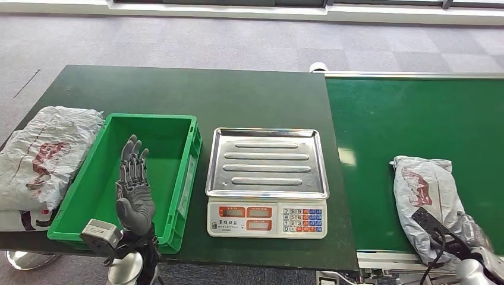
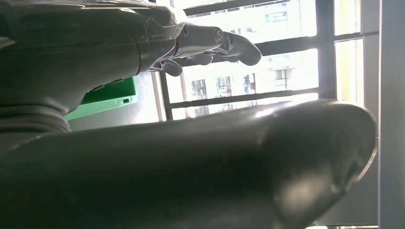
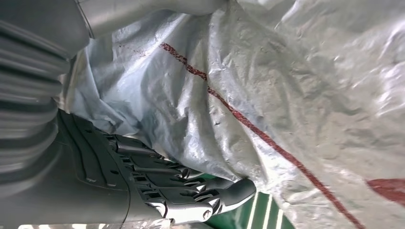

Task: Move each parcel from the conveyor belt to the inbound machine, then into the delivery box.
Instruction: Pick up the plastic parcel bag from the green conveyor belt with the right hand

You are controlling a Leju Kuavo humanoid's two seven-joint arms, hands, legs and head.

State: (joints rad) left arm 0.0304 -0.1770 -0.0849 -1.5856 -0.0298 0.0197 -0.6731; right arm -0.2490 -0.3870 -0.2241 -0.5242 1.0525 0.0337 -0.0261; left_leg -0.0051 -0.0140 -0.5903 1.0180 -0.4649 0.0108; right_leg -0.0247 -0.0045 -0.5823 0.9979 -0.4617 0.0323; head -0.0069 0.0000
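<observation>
Parcel (image 1: pixel 429 202) lies at the conveyor belt's (image 1: pixel 410 119) near edge; our right hand (image 3: pixel 191 191) curls against it, grasp unclear. Our left hand (image 1: pixel 134 187) waits unclenched above the delivery box (image 1: pixel 107 228).

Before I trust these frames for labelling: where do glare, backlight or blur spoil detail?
Head view: sharp, with soft glare on the scale tray and conveyor belt. Left wrist view: bright windows backlight the left hand, its near parts dark and blurred. Right wrist view: the parcel is close but legible.
</observation>
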